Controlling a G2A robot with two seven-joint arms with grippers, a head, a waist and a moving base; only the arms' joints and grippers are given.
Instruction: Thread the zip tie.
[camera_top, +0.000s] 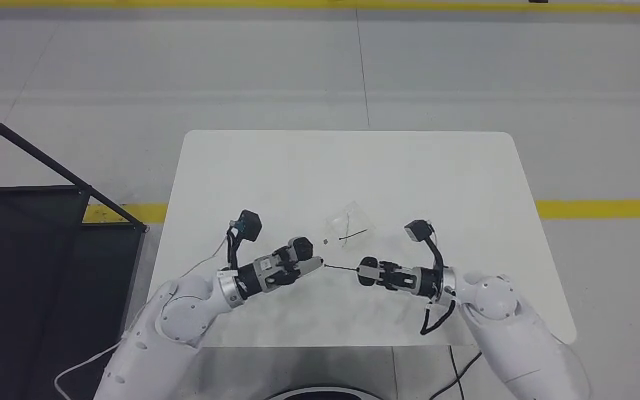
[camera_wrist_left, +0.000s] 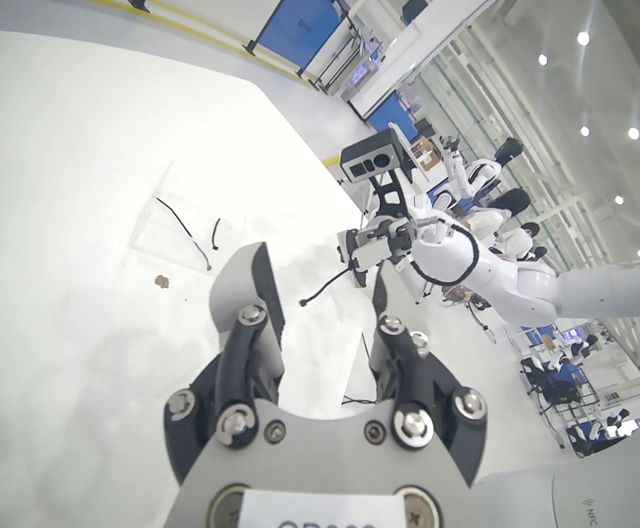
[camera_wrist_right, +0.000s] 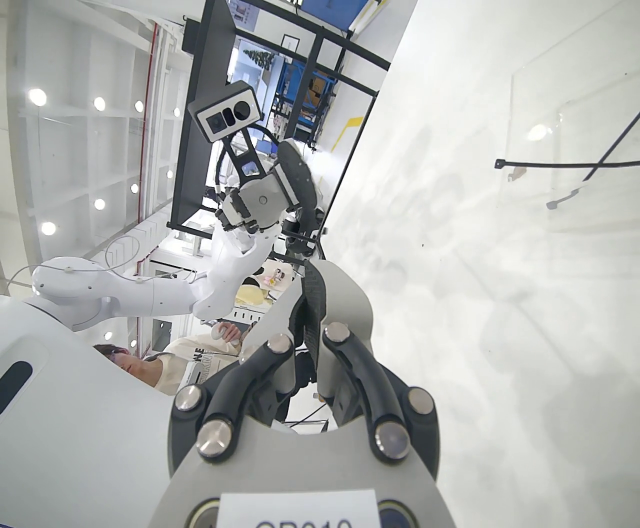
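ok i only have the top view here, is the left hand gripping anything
observer: No, the left wrist view shows the left hand open, with nothing between its fingers.
operator: so who has the zip tie
observer: The right hand is shut on the zip tie, whose knobbed free end points toward the left hand.
operator: threaded yet
observer: No, it is one open curved strand, no loop.

Lighting: bright, even, from round ceiling lamps (camera_wrist_left: 582, 37). White tabletop (camera_top: 440, 170) glares, near washed out. Lamp glint on clear sheet (camera_wrist_right: 537, 132). Wrist-view edges bow.
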